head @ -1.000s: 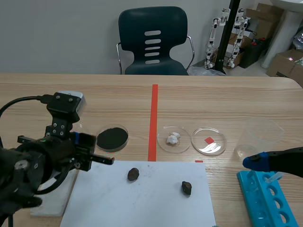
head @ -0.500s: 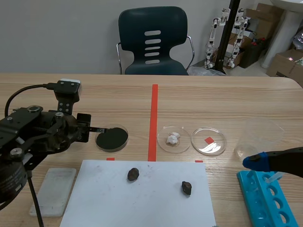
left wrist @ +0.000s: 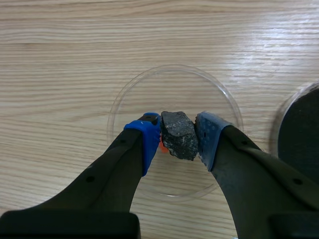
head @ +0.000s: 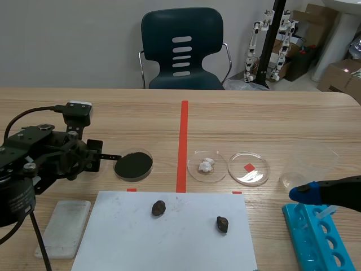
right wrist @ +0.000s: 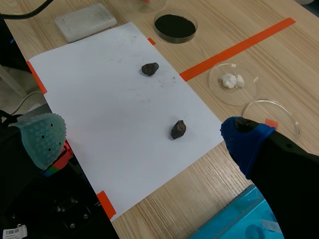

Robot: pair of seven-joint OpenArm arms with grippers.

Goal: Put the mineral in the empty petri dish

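- The left gripper (left wrist: 178, 142), toward the left edge of the wooden worktop (head: 271, 118), is clamped on a dark grey, rough mineral lump (left wrist: 178, 133). It holds the lump above the clear, empty round petri dish (left wrist: 174, 89), so this looks like the placing step.
- Next, the fingers need to lower and part so the lump lands inside the rim.
- The right gripper (right wrist: 140, 134) is near the right edge, fingers apart and holding nothing.
- One white paper sheet (head: 169, 237) lies at the near edge.
- There are four dishes: this one, a black-powder dish (head: 133, 165), a white-lump dish (head: 207, 166) and a clear dish over tape (head: 249, 168).
- There are three minerals: the gripped one, plus a second lump (head: 158, 208) and a third lump (head: 222, 224) on the sheet.
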